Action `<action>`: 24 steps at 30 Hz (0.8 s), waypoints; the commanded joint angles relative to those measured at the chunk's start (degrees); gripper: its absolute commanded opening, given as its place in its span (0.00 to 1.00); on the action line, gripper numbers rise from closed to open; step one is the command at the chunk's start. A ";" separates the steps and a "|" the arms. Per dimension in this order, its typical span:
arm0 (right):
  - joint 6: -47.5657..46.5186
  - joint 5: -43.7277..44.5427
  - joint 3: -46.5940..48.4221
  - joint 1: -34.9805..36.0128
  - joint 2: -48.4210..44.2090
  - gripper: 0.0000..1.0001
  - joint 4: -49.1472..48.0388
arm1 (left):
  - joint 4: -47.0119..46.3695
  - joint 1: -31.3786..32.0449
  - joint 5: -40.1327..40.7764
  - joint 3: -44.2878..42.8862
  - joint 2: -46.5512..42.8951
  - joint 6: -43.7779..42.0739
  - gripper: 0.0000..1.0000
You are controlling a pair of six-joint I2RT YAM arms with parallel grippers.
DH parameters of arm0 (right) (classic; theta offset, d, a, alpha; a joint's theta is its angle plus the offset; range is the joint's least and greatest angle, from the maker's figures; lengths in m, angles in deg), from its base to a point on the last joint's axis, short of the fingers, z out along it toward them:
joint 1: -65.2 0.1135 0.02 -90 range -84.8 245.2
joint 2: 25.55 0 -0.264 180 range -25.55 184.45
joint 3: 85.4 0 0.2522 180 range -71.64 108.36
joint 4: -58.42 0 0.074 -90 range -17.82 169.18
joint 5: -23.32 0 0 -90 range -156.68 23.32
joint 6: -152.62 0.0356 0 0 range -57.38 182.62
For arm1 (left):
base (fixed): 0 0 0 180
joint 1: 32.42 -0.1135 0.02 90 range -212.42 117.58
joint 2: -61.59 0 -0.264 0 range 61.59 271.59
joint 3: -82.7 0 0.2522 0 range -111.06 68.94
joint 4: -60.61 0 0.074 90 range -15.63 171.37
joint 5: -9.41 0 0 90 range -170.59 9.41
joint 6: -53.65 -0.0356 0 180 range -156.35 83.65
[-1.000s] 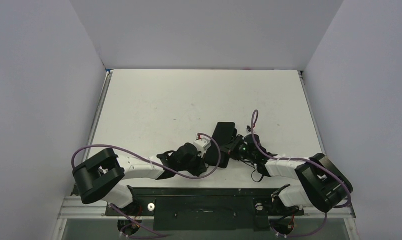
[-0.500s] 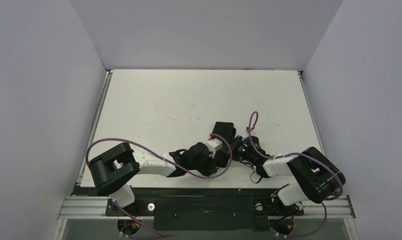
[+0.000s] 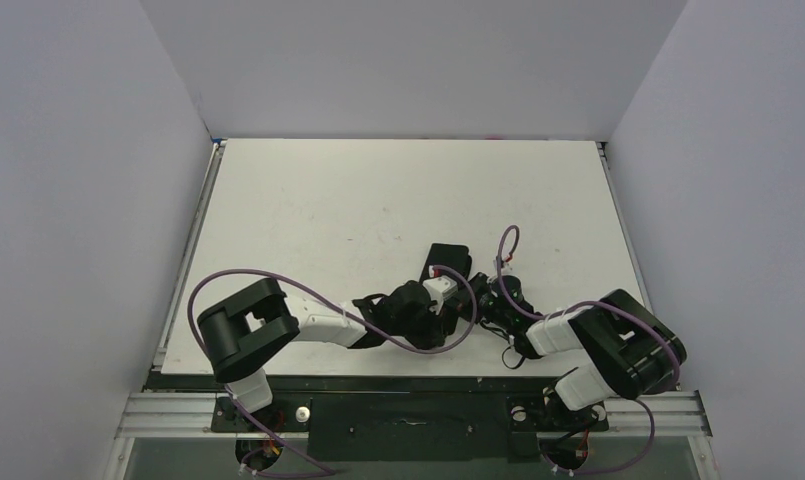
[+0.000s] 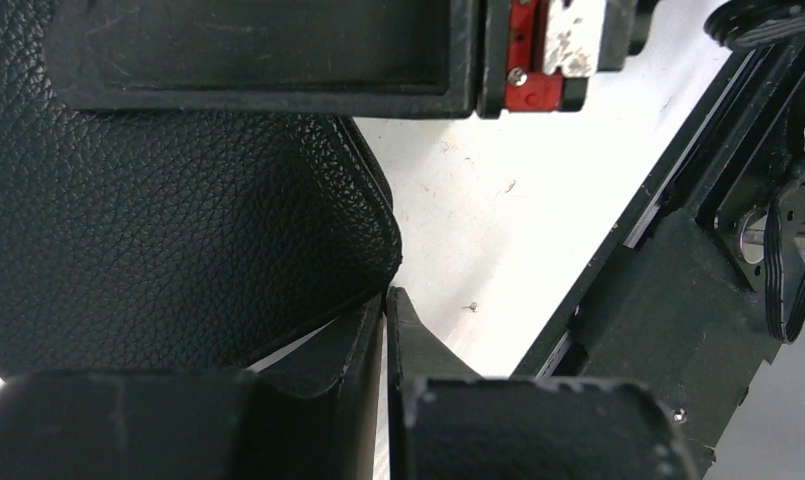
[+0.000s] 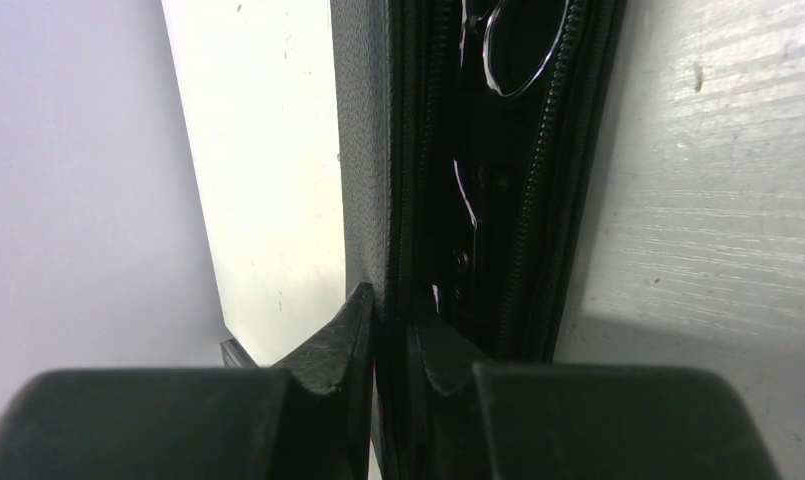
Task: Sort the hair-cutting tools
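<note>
White table (image 3: 328,200), grey walls (image 3: 78,150); left pincer (image 4: 386,298) closed, right pincer (image 5: 390,305) pinching case (image 5: 363,150) edge.

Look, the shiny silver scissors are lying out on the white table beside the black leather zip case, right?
Not quite. The shiny silver scissors are inside the open black leather zip case, not out on the white table. The right wrist view shows one finger ring within the case's opening.
</note>
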 commanded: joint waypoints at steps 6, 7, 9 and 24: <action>-7.01 7.30 -1.92 -0.28 -9.86 0.39 20.83 | -1.19 0.90 1.78 -0.03 -5.49 0.81 0.31; -7.99 7.50 -1.27 -0.25 -10.78 0.43 22.30 | -0.40 1.01 2.83 1.05 -6.92 0.81 0.36; -9.31 7.90 -0.24 -0.28 -13.69 0.47 26.63 | 0.28 1.12 4.41 2.95 -9.21 1.78 0.39; -20.49 20.75 12.72 -0.46 -34.06 0.59 62.48 | 8.63 -1.20 16.85 8.86 -28.27 4.72 0.55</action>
